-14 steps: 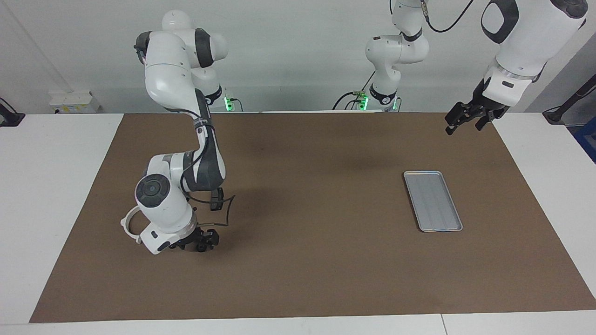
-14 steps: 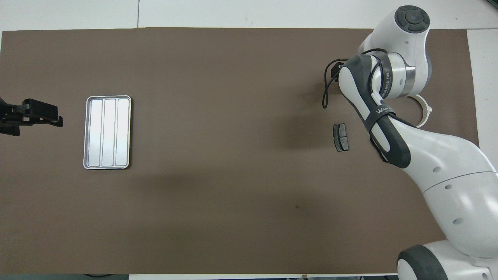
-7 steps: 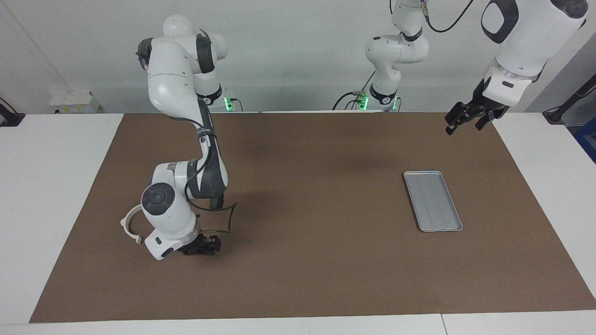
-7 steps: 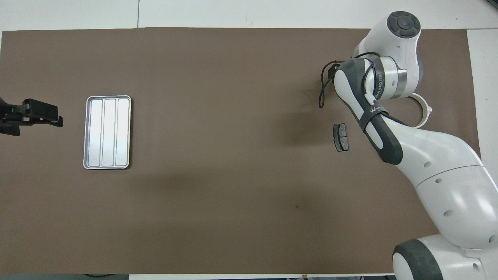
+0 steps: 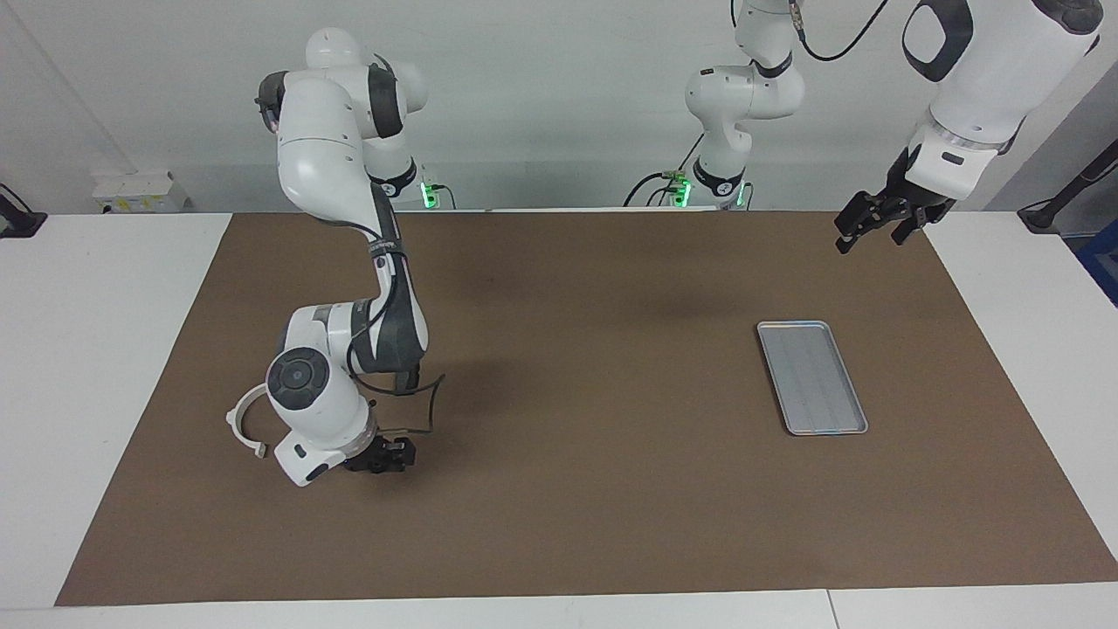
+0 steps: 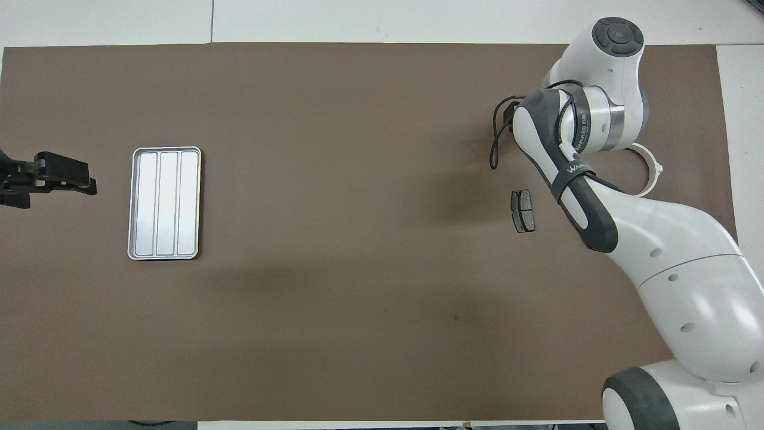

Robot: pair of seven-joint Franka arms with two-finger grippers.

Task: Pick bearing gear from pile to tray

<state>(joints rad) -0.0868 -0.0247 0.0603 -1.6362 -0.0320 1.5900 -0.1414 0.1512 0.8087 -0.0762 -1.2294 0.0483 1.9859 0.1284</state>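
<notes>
The right gripper [image 5: 384, 459] sits low beside the white arc [image 5: 240, 419], fingers apparently apart, contents unclear. The left gripper [image 5: 869, 225] waits with fingers apart, well away from the tray [image 5: 812, 377].

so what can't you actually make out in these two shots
- Right gripper: low at the mat in the facing view; whether it holds a part cannot be told. In the overhead view its own arm covers it.
- White arc: partly under the right arm in both views.
- Brake pad: seen only in the overhead view; the arm blocks it in the facing view.
- Left gripper: waits open, its arm cut off by the overhead view's edge.
- Tray: nothing visible in it.
</notes>
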